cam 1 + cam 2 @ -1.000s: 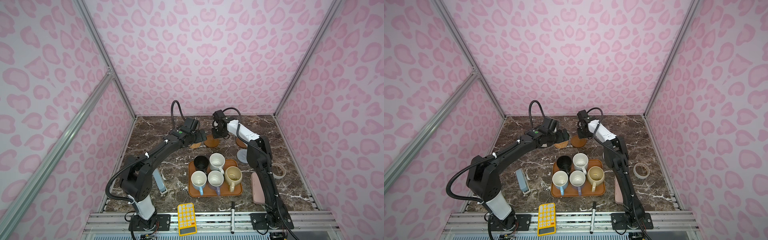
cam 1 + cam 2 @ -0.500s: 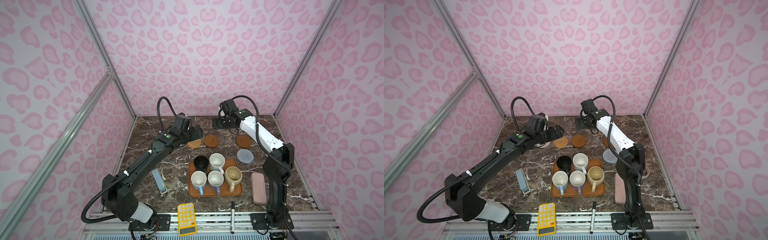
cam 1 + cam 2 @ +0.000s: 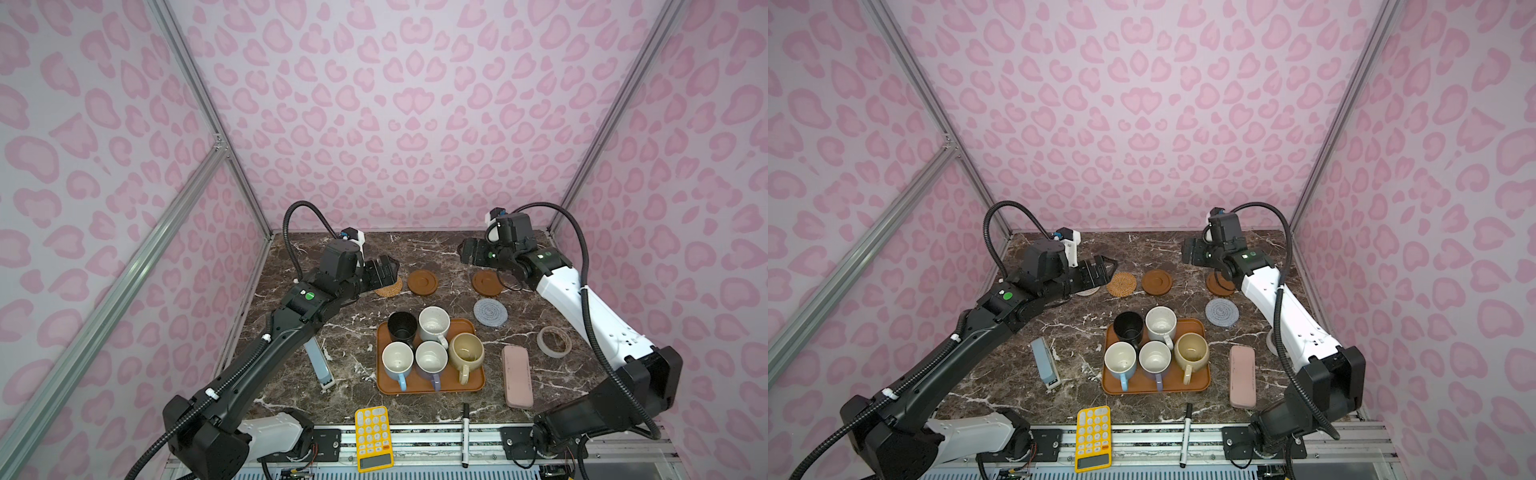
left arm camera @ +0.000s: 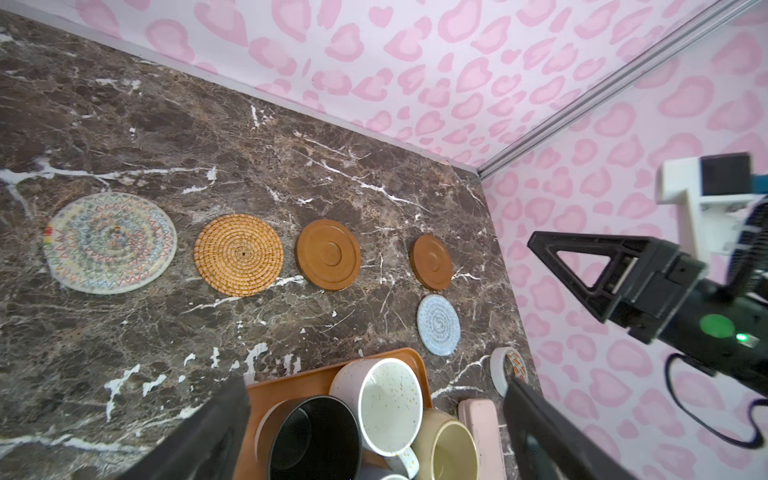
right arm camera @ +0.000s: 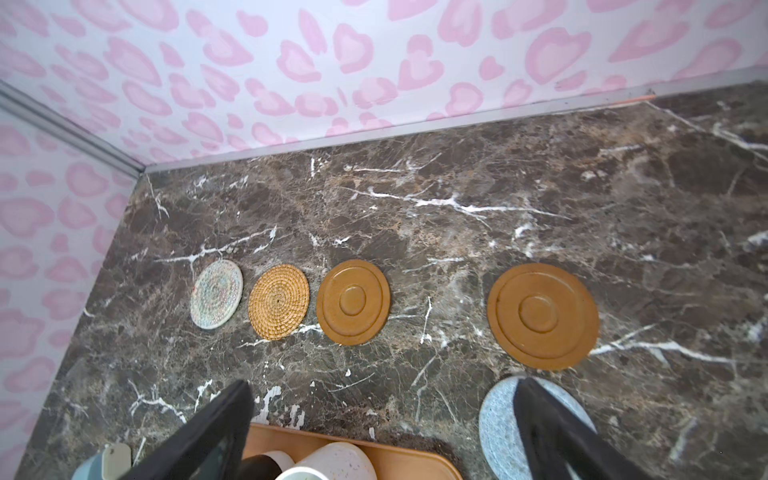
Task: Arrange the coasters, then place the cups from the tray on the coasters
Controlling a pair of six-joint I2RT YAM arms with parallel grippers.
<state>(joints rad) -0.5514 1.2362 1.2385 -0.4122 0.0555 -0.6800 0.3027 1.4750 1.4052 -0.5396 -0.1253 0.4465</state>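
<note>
Five coasters [image 3: 422, 281] on the counter [image 3: 353, 345], five cups [image 3: 434, 326] in one tray [image 3: 449, 386]; left gripper [image 3: 388, 272] and right gripper [image 3: 465, 253] wide, empty.

Dark marble worktop [image 3: 436, 249] carries a far row of four coasters [image 4: 328, 254], a grey-blue coaster [image 3: 490, 312] nearer right, the tray [image 3: 449, 387] centre, pink case [image 3: 517, 378] and tape roll [image 3: 542, 347] right

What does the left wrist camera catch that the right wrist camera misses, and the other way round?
Only the left wrist view: the right arm, a tape roll, the pink case and the beige mug. Only the right wrist view: a pale blue-grey oblong object at the frame's edge. Both: the whitish woven coaster, rattan coaster, two wooden coasters, grey-blue coaster, orange tray and speckled white mug.
</note>
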